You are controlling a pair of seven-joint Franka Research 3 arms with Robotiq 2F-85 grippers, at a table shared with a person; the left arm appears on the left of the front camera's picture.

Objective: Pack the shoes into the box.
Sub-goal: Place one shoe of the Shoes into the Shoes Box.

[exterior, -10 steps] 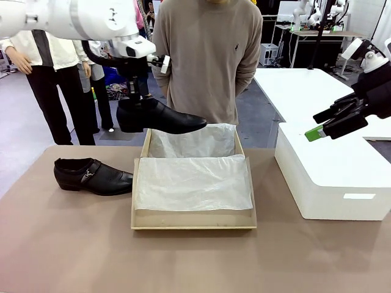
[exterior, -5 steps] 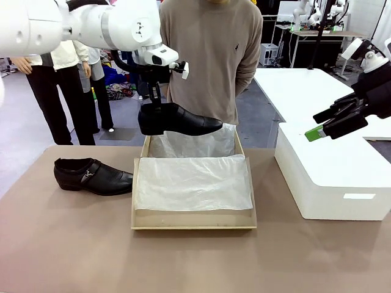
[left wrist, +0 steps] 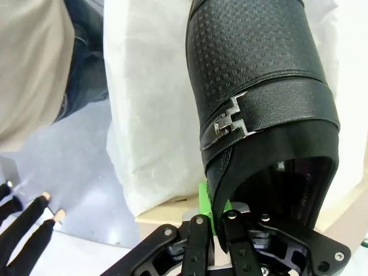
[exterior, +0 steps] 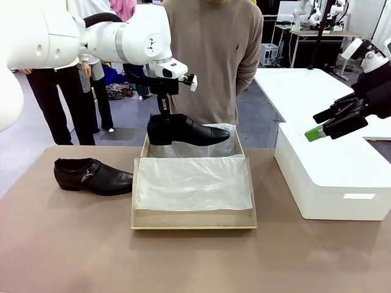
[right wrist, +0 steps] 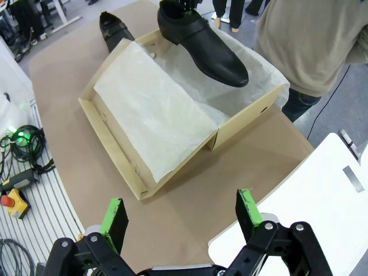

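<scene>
Second shoe (exterior: pixel 91 176): lies on the counter (exterior: pixel 67 250) left of the box, toe towards it, ungripped. Risk: the left arm's next reach could nudge it outward, towards the counter's edge.
Left end effector (exterior: pixel 164 115): pressed together on the heel rim of the held shoe, one finger inside the opening, one outside. Risk: a thin pinch on glossy leather; the long toe acts as a lever and may swing or slide out.
Held shoe (exterior: pixel 186 130): in the air over the far compartment of the box (exterior: pixel 193 220), toe to the right, sole roughly level. Risk: released too high, it may tip onto its side; lowered crooked, the toe may catch the right wall.
Tissue (exterior: pixel 192 182): loose sheet over the near part, more lining the far part. Risk: bunches under the sole or drags with the end effector on withdrawal.
Right end effector (exterior: pixel 325 126): spread, holding nothing, above the white block (exterior: pixel 333 177), well apart from the box. Risk: low while it stays there.
</scene>
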